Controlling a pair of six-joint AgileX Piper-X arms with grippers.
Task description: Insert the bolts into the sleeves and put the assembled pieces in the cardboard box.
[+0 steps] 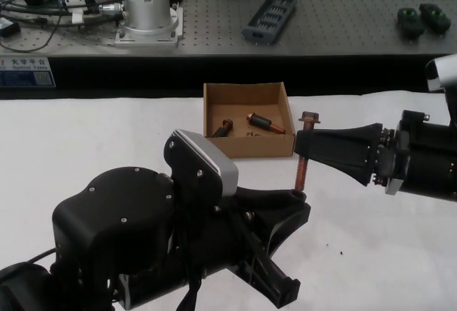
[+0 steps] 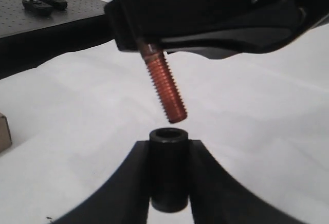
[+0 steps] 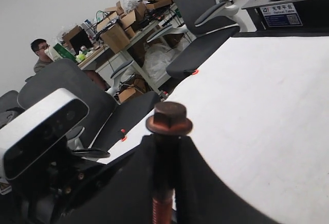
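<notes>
My left gripper (image 2: pixel 168 152) is clamped on the black sleeve (image 2: pixel 168 175), bore up to receive thread. My right gripper (image 1: pixel 303 143) pinches the copper bolt (image 2: pixel 165 88) below its head, its tip slightly tilted just above that bore. Beyond them, the cardboard box (image 1: pixel 250 147) holds two assembled pieces (image 1: pixel 265 123)
</notes>
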